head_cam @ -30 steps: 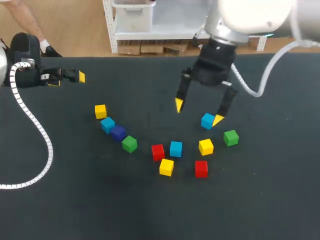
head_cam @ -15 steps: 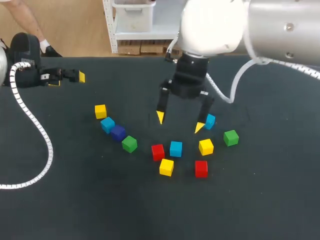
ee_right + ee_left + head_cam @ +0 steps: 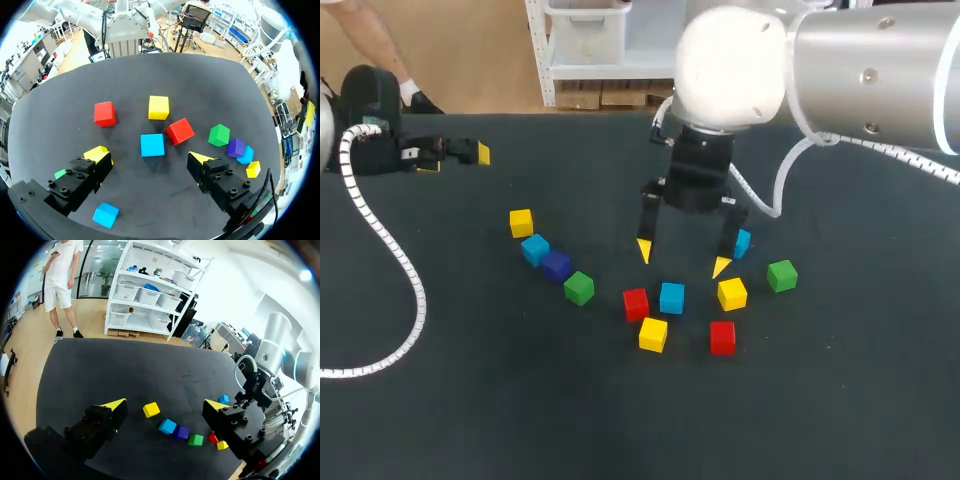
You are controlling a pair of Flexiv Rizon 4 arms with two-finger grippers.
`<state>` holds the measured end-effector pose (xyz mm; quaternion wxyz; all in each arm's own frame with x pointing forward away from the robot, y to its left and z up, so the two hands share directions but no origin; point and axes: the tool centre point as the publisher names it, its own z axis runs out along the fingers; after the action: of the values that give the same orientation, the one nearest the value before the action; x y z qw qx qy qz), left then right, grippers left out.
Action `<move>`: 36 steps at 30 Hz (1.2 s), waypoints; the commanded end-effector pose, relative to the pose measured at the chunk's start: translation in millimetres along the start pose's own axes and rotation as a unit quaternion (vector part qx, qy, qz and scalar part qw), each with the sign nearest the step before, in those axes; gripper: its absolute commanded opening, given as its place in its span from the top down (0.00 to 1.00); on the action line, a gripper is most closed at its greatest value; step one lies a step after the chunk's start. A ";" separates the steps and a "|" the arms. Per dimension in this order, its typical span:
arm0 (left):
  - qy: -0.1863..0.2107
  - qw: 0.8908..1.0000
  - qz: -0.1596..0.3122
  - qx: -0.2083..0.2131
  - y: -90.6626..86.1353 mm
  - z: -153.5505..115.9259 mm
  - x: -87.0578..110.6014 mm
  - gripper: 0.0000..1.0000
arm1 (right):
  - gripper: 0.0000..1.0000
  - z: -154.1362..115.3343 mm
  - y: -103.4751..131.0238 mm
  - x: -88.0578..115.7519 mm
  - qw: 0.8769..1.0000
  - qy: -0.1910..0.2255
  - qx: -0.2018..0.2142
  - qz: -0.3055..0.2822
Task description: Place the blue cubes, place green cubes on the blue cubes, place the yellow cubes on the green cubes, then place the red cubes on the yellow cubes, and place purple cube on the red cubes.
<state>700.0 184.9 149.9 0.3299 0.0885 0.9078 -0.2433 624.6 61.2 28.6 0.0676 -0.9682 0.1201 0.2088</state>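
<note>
Right gripper (image 3: pixel 682 260) wide open, holding nothing, over mid-table (image 3: pixel 440 400). Blue cube (image 3: pixel 671 297) lies just near of it, in line with the gap between its fingers. Red cube (image 3: pixel 636 303) is just left of that cube. Second blue cube (image 3: pixel 741 243) is just right of the right finger. Left gripper (image 3: pixel 165 405) at far left - open, holding nothing, well apart from the cubes.

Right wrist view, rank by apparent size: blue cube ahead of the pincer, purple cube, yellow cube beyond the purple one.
1. blue cube, largest.
2. purple cube.
3. yellow cube, smallest.
Likely nearness and lens, not true size.
</note>
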 end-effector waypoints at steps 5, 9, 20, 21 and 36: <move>0.000 1.000 0.000 0.000 0.0 0.0 0.0 0.00 | 0.10 13.5 -4.7 7.0 1.000 -0.012 0.000 -0.011; 0.000 1.000 0.000 0.000 0.0 0.0 0.0 0.00 | 0.30 17.7 -4.9 8.3 1.000 -0.018 0.002 -0.012; 0.000 1.000 0.000 0.000 0.0 0.0 0.0 0.00 | 0.33 27.9 -3.3 5.6 0.999 -0.028 -0.002 -0.016; 0.000 1.000 0.000 0.000 0.0 0.0 0.0 0.00 | 0.34 28.5 -3.5 4.9 0.999 -0.029 -0.003 -0.017; 0.000 1.000 0.000 0.000 0.0 0.0 0.0 0.00 | 0.47 37.4 -5.5 -1.0 0.999 -0.037 -0.015 -0.020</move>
<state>700.0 184.9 149.9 0.3299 0.0885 0.9078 -0.2433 609.1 72.0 -3.8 0.0636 -0.9634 0.0952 0.2425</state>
